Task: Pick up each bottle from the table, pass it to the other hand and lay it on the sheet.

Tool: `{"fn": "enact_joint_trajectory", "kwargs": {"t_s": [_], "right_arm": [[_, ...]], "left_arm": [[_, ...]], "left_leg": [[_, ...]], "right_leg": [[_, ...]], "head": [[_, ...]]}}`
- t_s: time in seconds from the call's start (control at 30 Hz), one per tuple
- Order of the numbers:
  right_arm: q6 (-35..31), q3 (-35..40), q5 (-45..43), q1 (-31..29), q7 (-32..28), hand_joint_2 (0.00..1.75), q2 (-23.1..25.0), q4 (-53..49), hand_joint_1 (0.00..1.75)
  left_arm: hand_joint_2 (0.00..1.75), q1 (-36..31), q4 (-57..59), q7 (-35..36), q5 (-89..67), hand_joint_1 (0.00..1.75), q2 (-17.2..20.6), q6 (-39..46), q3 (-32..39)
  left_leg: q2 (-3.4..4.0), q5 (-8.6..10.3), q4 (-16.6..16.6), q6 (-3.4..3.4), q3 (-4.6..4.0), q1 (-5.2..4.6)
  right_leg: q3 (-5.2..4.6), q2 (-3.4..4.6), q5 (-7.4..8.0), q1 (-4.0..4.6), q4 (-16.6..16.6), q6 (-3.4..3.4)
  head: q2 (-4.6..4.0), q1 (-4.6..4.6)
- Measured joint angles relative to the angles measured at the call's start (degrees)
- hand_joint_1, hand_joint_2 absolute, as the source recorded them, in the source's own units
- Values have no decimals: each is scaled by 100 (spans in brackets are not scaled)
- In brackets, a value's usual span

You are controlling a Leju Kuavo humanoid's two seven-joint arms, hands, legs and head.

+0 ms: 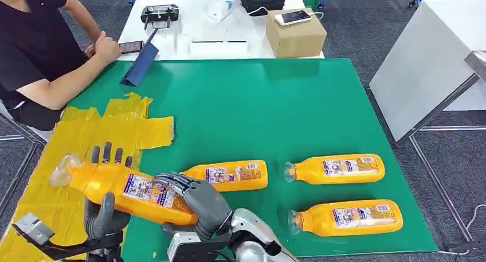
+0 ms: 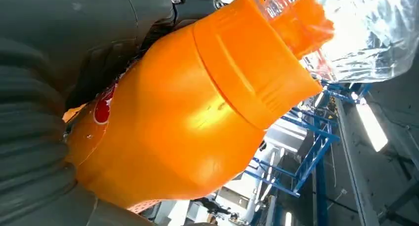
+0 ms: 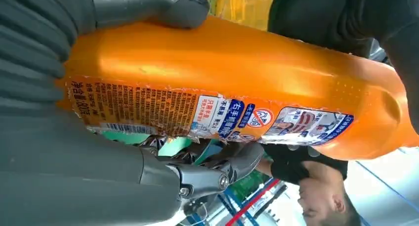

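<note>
Above the near edge of the green table [image 1: 258, 101], the head view shows an orange bottle [image 1: 123, 190] held tilted between both hands, its clear cap end toward the robot's left, over the yellow sheet [image 1: 86, 136]. The left hand [image 1: 106, 207] cradles it near the neck end, dark fingers rising behind it and thumb across its front. The right hand [image 1: 198, 196] wraps the base end, fingers curled over the label. Three more bottles lie on their sides on the table: one [image 1: 232, 175] just beside the right hand, one [image 1: 338, 168] further right, and one [image 1: 349, 217] nearer the front edge. A person in a black shirt [image 1: 34, 38] sits at the far left, forearm resting on the table. Beyond the green surface stands a white table [image 1: 195, 44] with a cardboard box [image 1: 295, 35] and a phone [image 1: 293, 16] on top of it.

From the left wrist view, the bottle's shoulder and neck [image 2: 197, 102] fill the frame, the left hand's grey cover [image 2: 34, 152] pressed against it.

From the right wrist view, the right hand [image 3: 148, 87] grips the bottle's labelled body [image 3: 237, 92], thumb on one side and fingers on the other.
</note>
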Motion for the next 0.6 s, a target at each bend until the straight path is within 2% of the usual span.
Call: {"fn": "enact_joint_trajectory", "kwargs": {"t_s": [0.03, 0.07, 0.1, 0.27, 0.6], "right_arm": [[22, 39, 17, -28, -17, 175, 9, 50, 175], [43, 85, 37, -57, -48, 175, 26, 100, 175], [54, 131, 68, -84, -79, 175, 48, 153, 175], [54, 256, 144, -211, -114, 175, 87, 407, 175], [52, 262, 124, -269, -131, 175, 87, 540, 175]], "left_arm": [[175, -3, 13, 2, -18, 0, 4, 22, -7], [175, -8, 31, 4, -70, 23, 9, 66, -20], [175, -13, 57, 13, -147, 175, 15, 129, -33], [175, -17, 251, -22, -1049, 175, 216, 472, -135], [175, -15, 448, -153, -1268, 175, 452, 454, -264]], "left_leg": [[0, 0, 0, 0, 0, 0], [0, 0, 0, 0, 0, 0], [1, 0, 0, 0, 0, 1], [2, 1, 0, -1, 0, 2], [4, 1, 0, -1, -4, 0]], "right_leg": [[-1, 1, 0, 0, 0, 0], [-1, 1, 0, 1, 0, 0], [-2, 1, 0, 1, 0, 0], [-5, 1, 0, 1, 0, -1], [-10, 1, 0, 0, 0, 0]], "head": [[0, -2], [0, 0], [0, 0], [0, 2], [0, 0]]}}
